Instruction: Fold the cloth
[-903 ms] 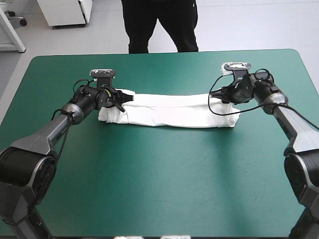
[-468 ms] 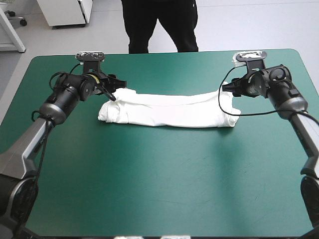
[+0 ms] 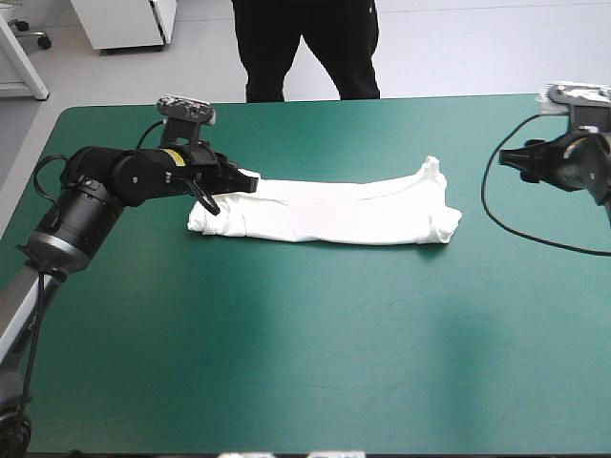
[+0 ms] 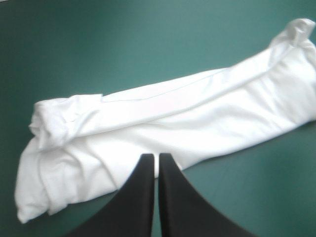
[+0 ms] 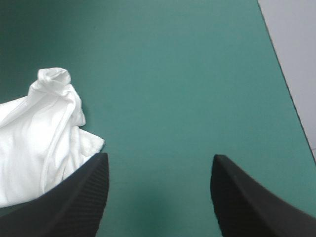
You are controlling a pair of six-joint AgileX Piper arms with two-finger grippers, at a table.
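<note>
Currently the T-shirt [image 3: 334, 212] lies as a long folded band across the far half of the teal-green cover [image 3: 305, 363], its right end bunched upward. Risk: a low sweep by the left gripper [image 4: 156, 157], fingers closed and apparently empty, could drag the left end open. Its tips hover well above the T-shirt. The right gripper [image 5: 160, 158], fingers spread, stands well apart beyond the bunched end.

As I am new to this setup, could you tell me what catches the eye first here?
The white T-shirt, folded into a long band, lies across the far half of the teal-green table. The left gripper, shut, hovers high above it; the right gripper stands open near the table's right edge, clear of it.
</note>
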